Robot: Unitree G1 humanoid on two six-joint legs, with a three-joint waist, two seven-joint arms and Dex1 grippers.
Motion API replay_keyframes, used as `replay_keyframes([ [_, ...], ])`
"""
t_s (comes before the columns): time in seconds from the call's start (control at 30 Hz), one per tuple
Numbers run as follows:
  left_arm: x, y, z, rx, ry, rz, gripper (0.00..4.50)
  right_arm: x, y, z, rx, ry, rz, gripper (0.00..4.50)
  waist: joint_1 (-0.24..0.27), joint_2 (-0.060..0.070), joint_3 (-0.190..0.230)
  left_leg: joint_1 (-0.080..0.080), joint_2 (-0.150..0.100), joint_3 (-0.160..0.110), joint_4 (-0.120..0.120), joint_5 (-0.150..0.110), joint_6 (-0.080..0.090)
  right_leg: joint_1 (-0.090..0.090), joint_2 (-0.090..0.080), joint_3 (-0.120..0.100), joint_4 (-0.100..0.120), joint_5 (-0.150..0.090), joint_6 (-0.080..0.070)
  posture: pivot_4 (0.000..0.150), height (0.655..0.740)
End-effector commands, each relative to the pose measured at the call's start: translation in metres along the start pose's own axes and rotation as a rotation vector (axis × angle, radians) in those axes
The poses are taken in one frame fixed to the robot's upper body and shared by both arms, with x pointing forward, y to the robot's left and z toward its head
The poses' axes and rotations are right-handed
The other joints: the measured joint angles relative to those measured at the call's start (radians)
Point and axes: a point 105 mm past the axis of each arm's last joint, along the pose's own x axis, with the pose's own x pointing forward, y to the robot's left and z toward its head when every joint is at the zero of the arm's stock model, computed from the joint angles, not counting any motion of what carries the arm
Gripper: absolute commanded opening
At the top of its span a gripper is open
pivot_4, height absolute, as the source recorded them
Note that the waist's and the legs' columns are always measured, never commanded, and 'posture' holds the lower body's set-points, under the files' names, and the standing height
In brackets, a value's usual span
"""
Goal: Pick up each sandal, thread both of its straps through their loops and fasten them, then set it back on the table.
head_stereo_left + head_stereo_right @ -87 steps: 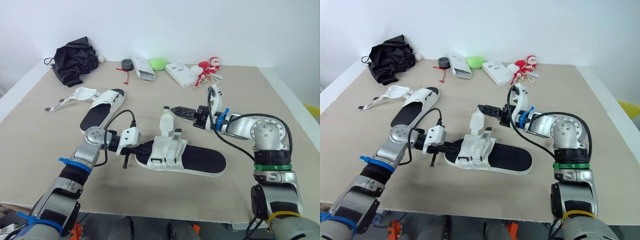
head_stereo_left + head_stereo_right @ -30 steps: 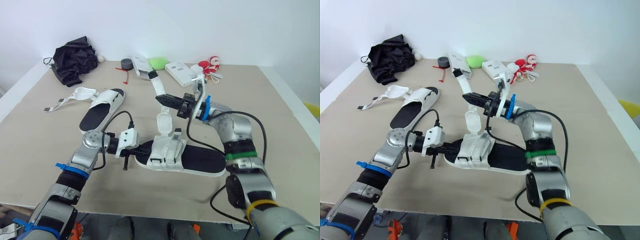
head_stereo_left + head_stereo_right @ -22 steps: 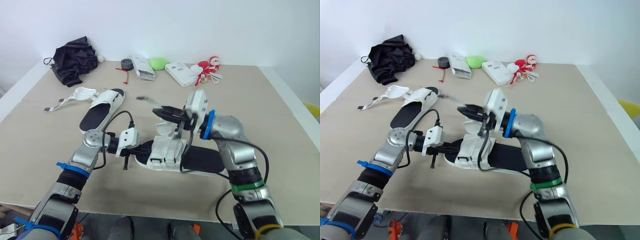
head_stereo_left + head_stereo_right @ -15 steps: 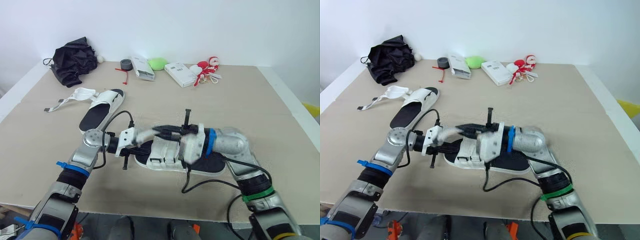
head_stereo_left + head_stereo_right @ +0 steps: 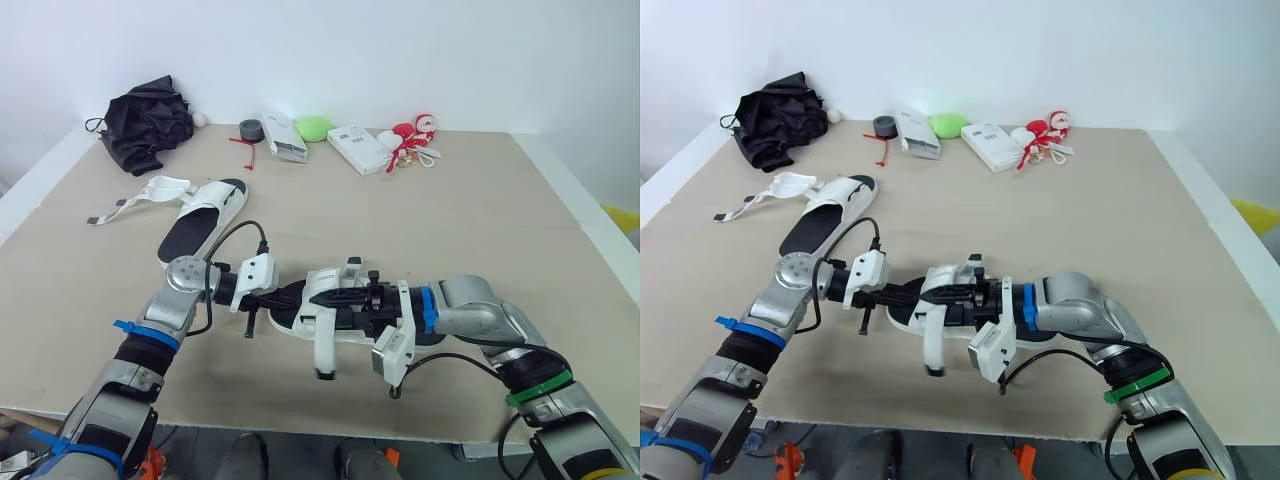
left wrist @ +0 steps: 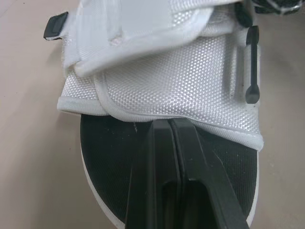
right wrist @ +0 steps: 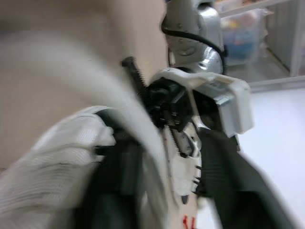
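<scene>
The sandal (image 5: 322,285) lies near the middle of the worktop (image 5: 500,200), a white strap (image 5: 323,350) drooping off its near side, the left gripper (image 6: 170,126) with jaws pressed together on its black footbed, and the right gripper (image 5: 342,299) over its upper, with jaws partly open.

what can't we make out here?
Strap loops on the near sandal: eye views, covered by the right gripper.
Its heel: eye views, behind the right arm.
Its toe: left wrist view, under the left gripper, cut off by the edge.
Print on the white box: eye views, too small.
</scene>
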Motion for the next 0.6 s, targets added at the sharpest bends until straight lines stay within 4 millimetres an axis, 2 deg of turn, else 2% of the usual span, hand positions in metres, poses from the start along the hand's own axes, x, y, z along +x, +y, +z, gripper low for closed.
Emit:
replay_keyframes([
  [0.03, 0.007, -0.025, -0.040, -0.120, 0.122, -0.082, 0.00, -0.013, 0.016, -0.005, 0.027, 0.049, 0.119, 3.19, 0.001, -0.001, -0.001, 0.000, 0.000, 0.000, 0.000, 0.000, 0.000, 0.000, 0.000, 0.000, 0.000, 0.000, -0.001, 0.150, 0.7380],
  [0.1, 0.008, -0.025, -0.040, -0.121, 0.122, -0.083, 0.00, -0.018, 0.014, -0.004, 0.031, 0.057, 0.116, 3.19, 0.001, -0.001, -0.001, 0.000, 0.000, 0.001, 0.000, 0.000, 0.000, 0.000, -0.001, 0.001, 0.000, -0.001, 0.000, 0.150, 0.7380],
  [0.2, 0.008, -0.026, -0.040, -0.127, 0.118, -0.086, 0.00, -0.045, -0.006, -0.009, 0.027, 0.143, 0.072, 3.19, 0.004, -0.001, -0.001, 0.000, 0.000, 0.001, 0.000, 0.000, 0.000, 0.001, -0.001, 0.002, 0.000, 0.000, 0.002, 0.150, 0.7380],
  [0.33, 0.010, -0.025, -0.040, -0.125, 0.115, -0.087, 0.00, -0.074, -0.025, -0.013, 0.210, 0.252, 0.002, 3.19, 0.006, -0.002, -0.001, 0.000, 0.000, 0.002, 0.000, 0.000, 0.000, 0.001, -0.001, 0.002, 0.000, -0.001, 0.000, 0.150, 0.7380],
  [0.4, 0.011, -0.024, -0.040, -0.122, 0.115, -0.089, 0.00, -0.087, -0.032, -0.004, 0.501, 0.261, -0.076, 3.19, 0.009, -0.001, -0.001, 0.000, 0.000, 0.002, 0.000, 0.000, 0.000, 0.001, -0.001, 0.002, 0.000, -0.001, 0.000, 0.150, 0.7380],
  [0.43, 0.011, -0.024, -0.040, -0.121, 0.115, -0.090, 0.00, -0.089, -0.035, 0.008, 0.679, 0.224, -0.109, 3.19, 0.012, 0.000, -0.002, 0.000, 0.000, 0.001, 0.000, 0.000, 0.000, 0.001, -0.001, 0.002, 0.000, -0.001, 0.000, 0.150, 0.7380],
  [0.53, 0.011, -0.024, -0.040, -0.115, 0.116, -0.094, 0.00, -0.083, -0.043, 0.052, 1.174, 0.062, -0.116, 3.19, 0.015, 0.001, -0.002, 0.000, 0.000, 0.000, -0.001, -0.001, 0.000, 0.002, -0.001, 0.001, 0.000, 0.000, 0.001, 0.150, 0.7380],
  [0.6, 0.011, -0.024, -0.040, -0.109, 0.119, -0.100, 0.00, -0.077, -0.048, 0.076, 1.414, -0.047, -0.086, 3.19, 0.015, 0.001, -0.002, 0.000, 0.000, 0.000, 0.000, -0.001, -0.001, 0.002, -0.001, 0.001, 0.000, -0.001, 0.002, 0.150, 0.7380],
])
